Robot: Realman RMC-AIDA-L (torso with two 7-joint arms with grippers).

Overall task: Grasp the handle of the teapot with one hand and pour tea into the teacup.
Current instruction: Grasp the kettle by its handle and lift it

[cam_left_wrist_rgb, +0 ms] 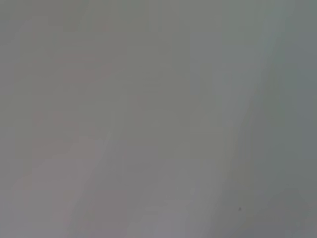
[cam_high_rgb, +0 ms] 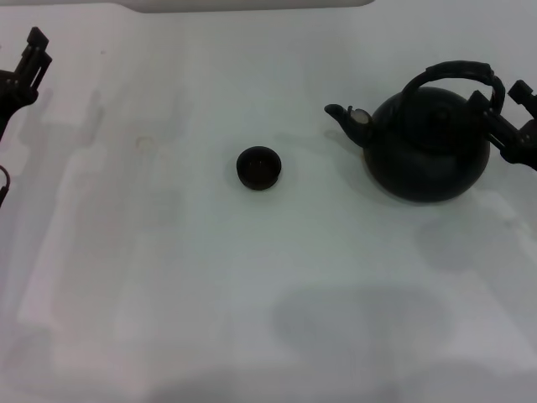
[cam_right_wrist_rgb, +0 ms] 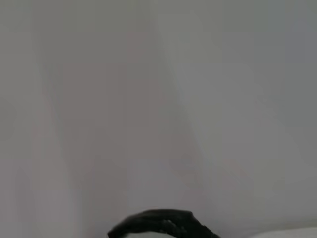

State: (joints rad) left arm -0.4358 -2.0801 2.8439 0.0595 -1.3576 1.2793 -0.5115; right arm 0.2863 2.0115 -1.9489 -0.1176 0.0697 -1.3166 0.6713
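I'm bringing the right gripper (cam_high_rgb: 495, 113) in beside the handle (cam_high_rgb: 453, 71) of the upright teapot (cam_high_rgb: 428, 147), fingers spread for grasping, spout facing the teacup (cam_high_rgb: 258, 167) at center; left gripper (cam_high_rgb: 29, 59) idling far left, finger state untellable.

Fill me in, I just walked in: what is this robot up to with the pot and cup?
It is about to pour tea. The right gripper is at the handle of the black teapot, which stands upright on the white table, spout toward the teacup some way off. Nothing is being poured yet. The left gripper waits at the table's far left edge.
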